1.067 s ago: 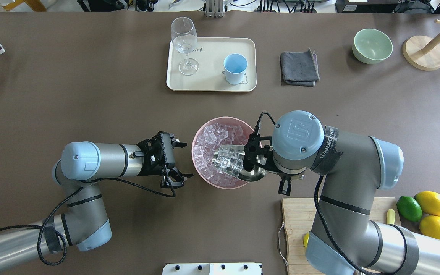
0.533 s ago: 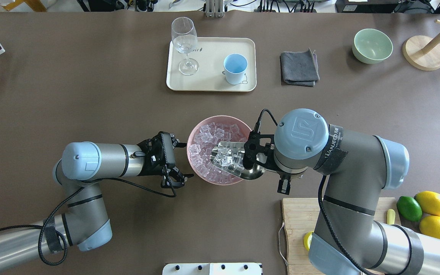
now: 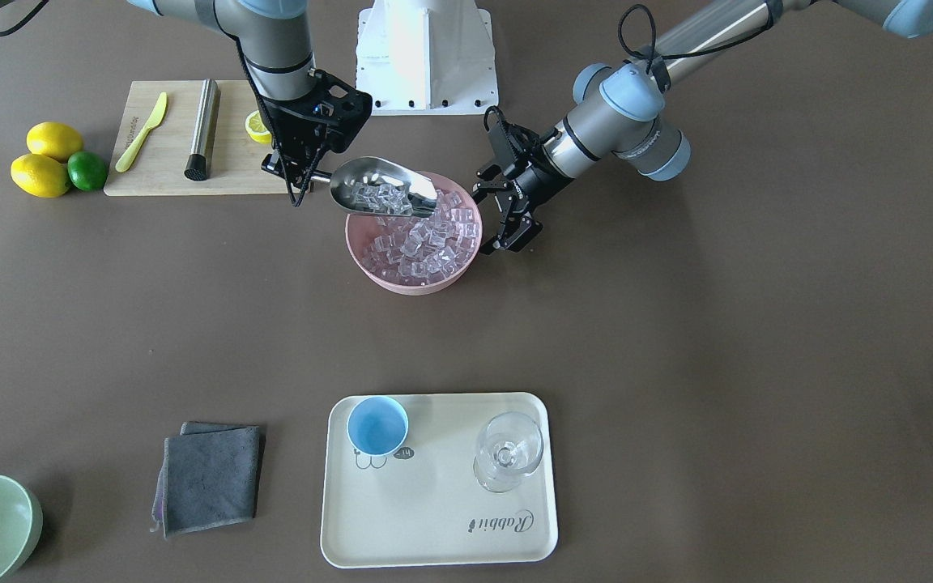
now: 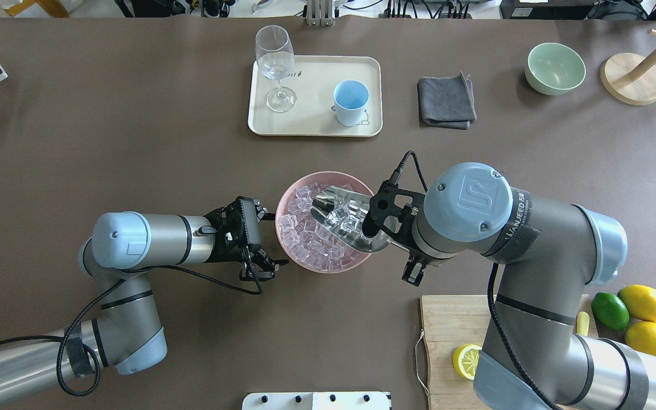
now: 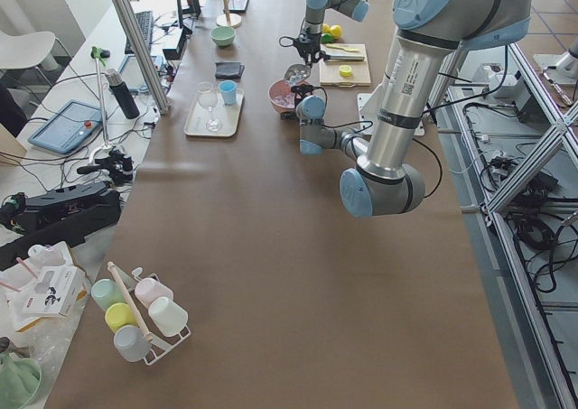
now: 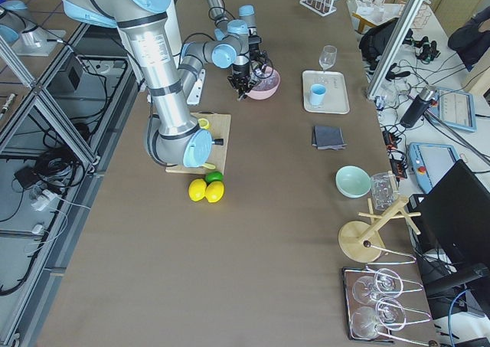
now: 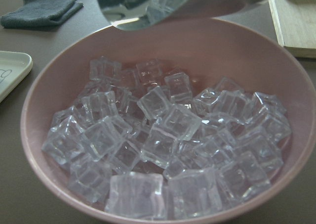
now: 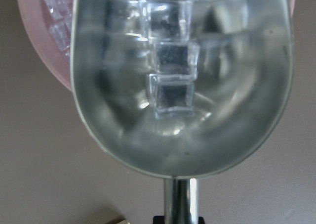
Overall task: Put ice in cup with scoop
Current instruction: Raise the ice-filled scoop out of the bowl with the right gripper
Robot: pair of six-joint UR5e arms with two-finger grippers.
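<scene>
My right gripper [image 3: 298,174] is shut on the thin handle of the steel scoop [image 4: 339,219], holding it level above the pink bowl [image 4: 322,270]. Several ice cubes [image 8: 170,61] lie in the scoop's trough [image 3: 381,188]. The bowl holds many more ice cubes [image 4: 305,242], which also show in the left wrist view [image 7: 163,145]. My left gripper [image 4: 277,239] is open and empty, its fingers at the bowl's left rim. The light-blue cup [image 4: 351,101] stands upright and empty on the cream tray [image 4: 311,122] at the far side.
A stemmed glass [image 4: 275,62] stands on the tray's left. A grey cloth [image 4: 446,102] and a green bowl [image 4: 554,68] lie to the tray's right. A cutting board [image 4: 447,330] with a lemon half [image 4: 467,361] and a steel cylinder [image 3: 201,128] sits under my right arm.
My right gripper has lifted the loaded scoop a little and turned it slightly over the pink bowl. The pink bowl has slid slightly left. The left arm has not moved.
</scene>
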